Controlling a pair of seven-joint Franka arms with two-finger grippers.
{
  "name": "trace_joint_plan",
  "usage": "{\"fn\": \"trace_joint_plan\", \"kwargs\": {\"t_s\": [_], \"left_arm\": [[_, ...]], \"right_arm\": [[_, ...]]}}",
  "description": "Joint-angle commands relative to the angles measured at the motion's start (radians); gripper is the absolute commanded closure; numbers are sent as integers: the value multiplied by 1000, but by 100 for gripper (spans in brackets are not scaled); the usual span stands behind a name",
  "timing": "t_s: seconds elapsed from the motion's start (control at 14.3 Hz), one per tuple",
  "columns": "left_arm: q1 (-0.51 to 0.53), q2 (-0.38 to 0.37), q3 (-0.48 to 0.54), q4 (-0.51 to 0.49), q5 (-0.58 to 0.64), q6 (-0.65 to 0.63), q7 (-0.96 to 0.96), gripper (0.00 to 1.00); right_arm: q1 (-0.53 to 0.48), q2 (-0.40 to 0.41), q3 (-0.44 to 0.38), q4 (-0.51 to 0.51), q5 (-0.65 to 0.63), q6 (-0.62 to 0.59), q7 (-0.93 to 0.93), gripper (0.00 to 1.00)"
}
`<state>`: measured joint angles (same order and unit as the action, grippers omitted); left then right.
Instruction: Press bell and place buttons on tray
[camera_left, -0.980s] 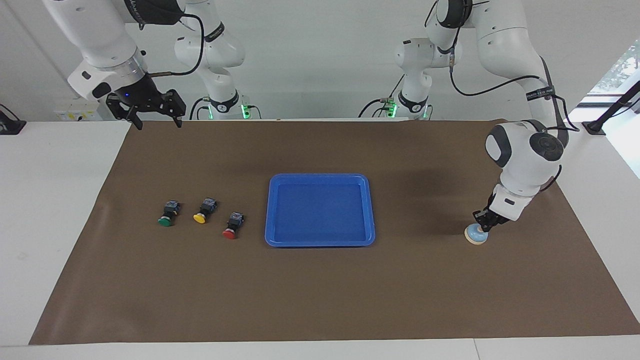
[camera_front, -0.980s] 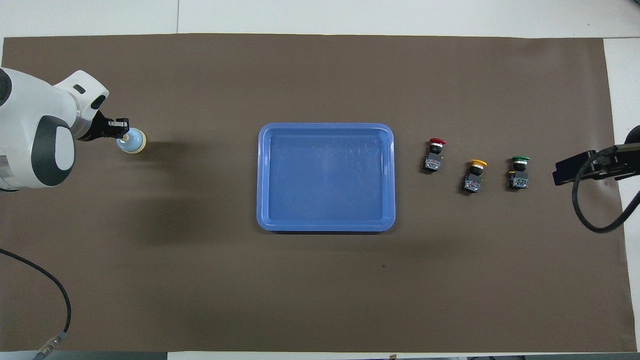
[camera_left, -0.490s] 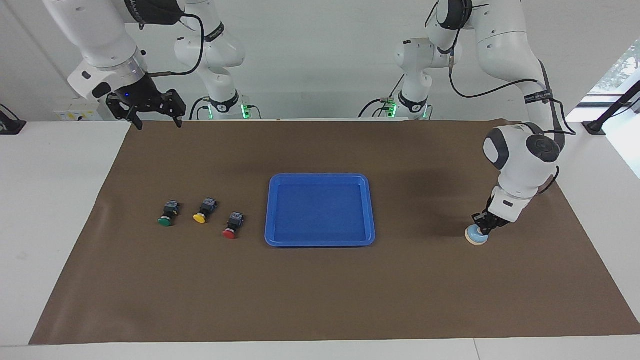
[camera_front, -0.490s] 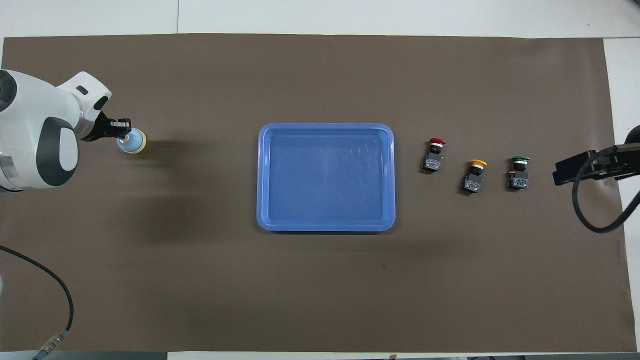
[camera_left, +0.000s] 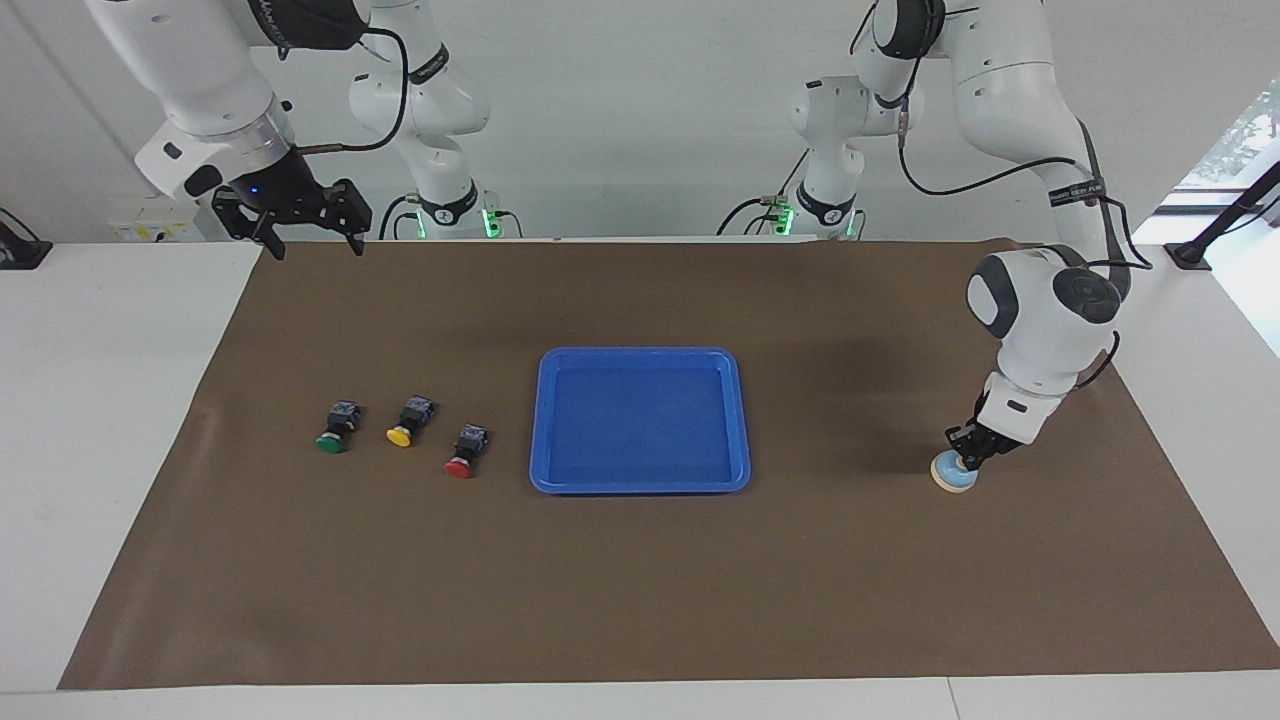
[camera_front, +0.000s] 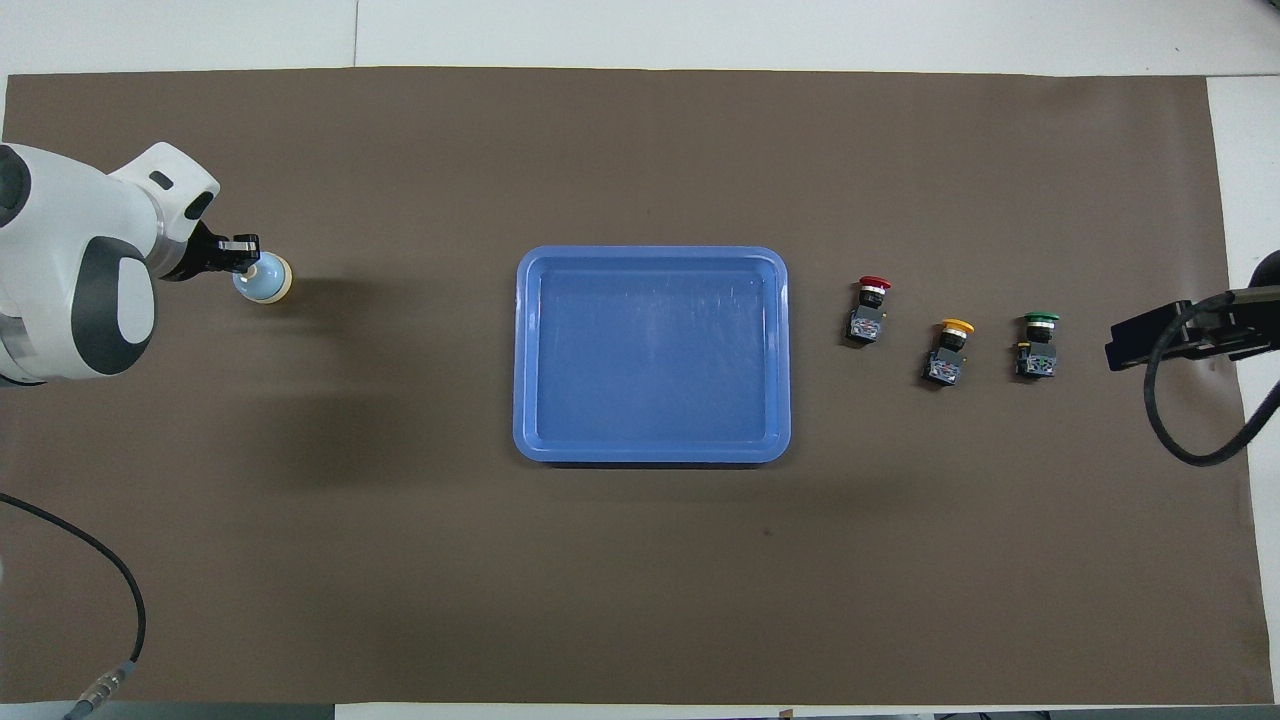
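The light-blue bell (camera_left: 953, 476) (camera_front: 266, 284) stands on the mat at the left arm's end. My left gripper (camera_left: 967, 459) (camera_front: 246, 263) is shut, its tips down on the bell's top beside the knob. The blue tray (camera_left: 640, 354) (camera_front: 650, 253) lies in the middle of the mat with nothing in it. At the right arm's end lie the green button (camera_left: 333, 428) (camera_front: 1038, 344), the yellow button (camera_left: 407, 422) (camera_front: 948, 351) and the red button (camera_left: 465, 452) (camera_front: 868, 309), which is nearest to the tray. My right gripper (camera_left: 305, 241) hangs open over the mat's edge by its base.
A brown mat (camera_left: 640, 600) covers most of the white table (camera_left: 100, 400). A black cable (camera_front: 110, 580) trails over the mat's corner nearest to the left arm.
The left arm's wrist has shifted slightly while its tips stay on the bell. The right arm, the buttons and the tray have not moved.
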<state>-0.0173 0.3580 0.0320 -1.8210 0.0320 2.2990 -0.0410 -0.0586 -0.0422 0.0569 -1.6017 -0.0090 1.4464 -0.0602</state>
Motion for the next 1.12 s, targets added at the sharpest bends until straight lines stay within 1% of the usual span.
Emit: {"fn": "trace_joint_plan", "kwargs": {"t_s": [0.0,0.07,0.14,0.21,0.28,0.49,0.63,0.77,0.91,1.05], "left_arm": [[5,-88,8,52,25,-172,-10,94],[5,-123,12,57,25,-218,-8,61],[5,-152,13,55,25,-230,-2,14],[4,-177,13,52,25,-243,4,0],[2,-210,13,55,25,-283,4,0],[4,-342,11,52,26,-461,12,0],[-4,-402,11,55,26,-564,24,0],[-9,-425,9,55,26,-599,23,0],[-10,-425,3,55,26,-610,29,0],[-10,-425,2,57,25,-647,29,0]], "right_arm": [[-3,-22,-3,-23,3,-8,-9,0],[-3,-22,-3,-23,3,-8,-9,0],[-3,-22,-3,-23,3,-8,-9,0],[-3,-22,-3,-23,3,-8,-9,0],[-3,-22,-3,-23,3,-8,-9,0],[-3,-22,-3,-23,3,-8,-9,0],[-3,-22,-3,-23,3,-8,-9,0],[-3,-22,-3,-23,3,-8,-9,0],[-3,-22,-3,-23,3,-8,-12,0],[-3,-22,-3,-23,3,-8,-13,0]]}}
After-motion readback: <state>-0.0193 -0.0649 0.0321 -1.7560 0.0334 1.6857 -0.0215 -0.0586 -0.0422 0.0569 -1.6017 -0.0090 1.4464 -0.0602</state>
